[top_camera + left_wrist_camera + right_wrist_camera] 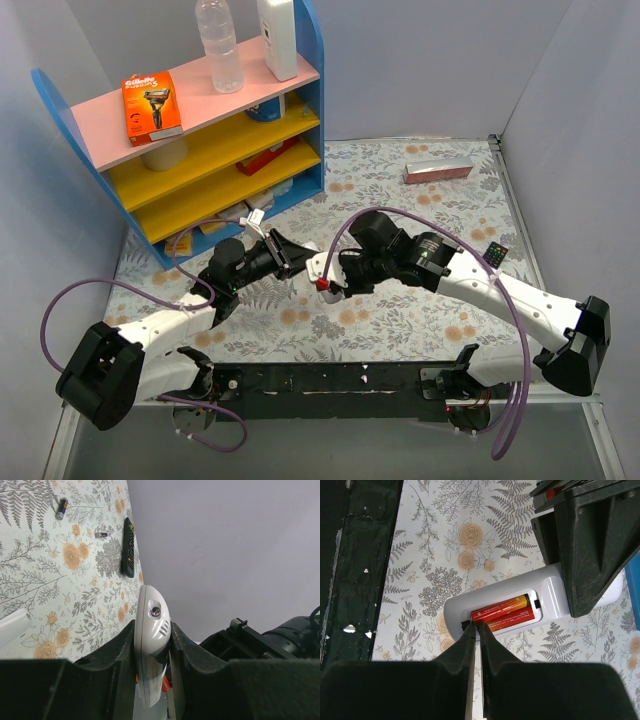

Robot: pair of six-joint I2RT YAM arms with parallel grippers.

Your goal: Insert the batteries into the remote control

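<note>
Clamping white remote (552, 597) in L gripper (152, 630), red-orange batteries (502, 612) in bay (535, 603), R gripper (476, 628) near-shut

"Gillette" stands on the orange razor box (153, 106); print on the batteries (502, 612) is too small.

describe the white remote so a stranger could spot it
Look at the floral table, midway between the two arms. The left claw clamps the white remote there; its open bay shows two red-orange batteries, unlike the black remote lying flat.
</note>
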